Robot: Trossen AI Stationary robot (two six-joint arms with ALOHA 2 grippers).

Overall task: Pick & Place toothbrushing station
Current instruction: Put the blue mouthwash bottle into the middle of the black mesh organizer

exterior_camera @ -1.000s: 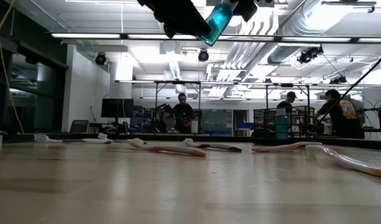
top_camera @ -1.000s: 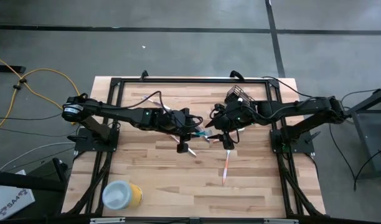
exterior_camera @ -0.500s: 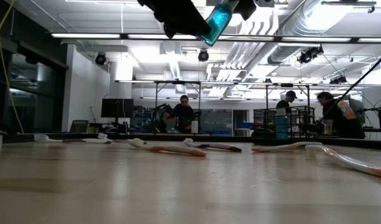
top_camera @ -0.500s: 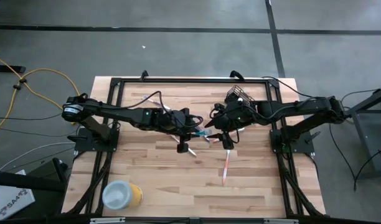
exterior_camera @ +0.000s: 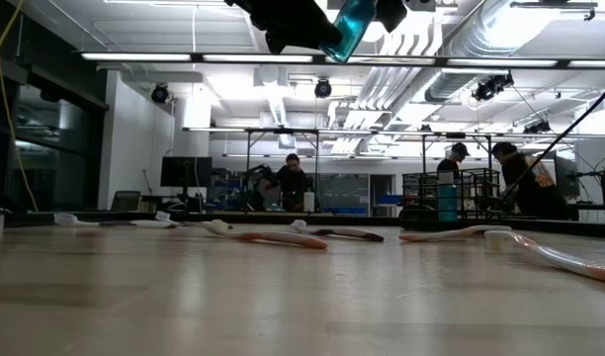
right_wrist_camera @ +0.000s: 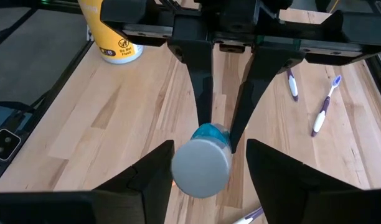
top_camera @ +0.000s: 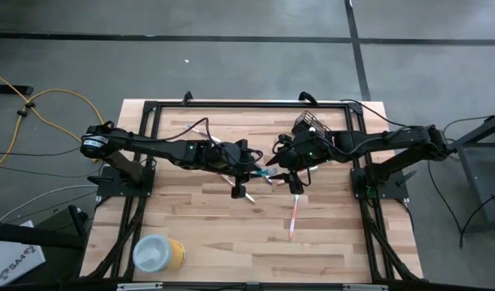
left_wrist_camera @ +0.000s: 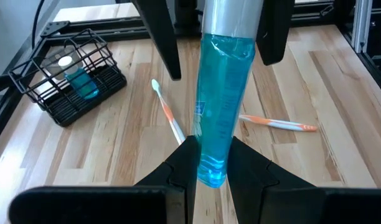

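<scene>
High over the table's middle, a blue tube [left_wrist_camera: 218,106] is lifted with my left gripper [left_wrist_camera: 212,149] shut on it; the low view shows the tube [exterior_camera: 354,22] far above the wood. My right gripper [right_wrist_camera: 206,162] faces it, open, its fingers standing on either side of the tube's white cap [right_wrist_camera: 202,167]; whether one finger touches the cap I cannot tell. The black wire holder [left_wrist_camera: 69,84] stands on the table near the far right [top_camera: 310,124], with another blue tube [left_wrist_camera: 81,81] upright in it. Toothbrushes [left_wrist_camera: 167,112] [right_wrist_camera: 324,106] lie flat on the wood. My left gripper pinches the tube's tail end [left_wrist_camera: 210,165], opposite the cap, between its two fingers. The fingers come from the table's left, slanting downward, and lie along the tube. The tube sticks out ahead of the fingers toward my right gripper, clear of the table.
A yellow cylinder with a white top [top_camera: 158,253] stands near the table's front left. More toothbrushes lie scattered: one orange [left_wrist_camera: 277,123], one toward the front [top_camera: 294,214], one at the far left [top_camera: 195,128]. A black frame [top_camera: 247,103] runs around the table. People move in the room behind.
In the low view the blue tube and my left gripper's fingers have tipped up a little, so less of the tube shows below the picture's top. Neither arm has shifted over the table.
</scene>
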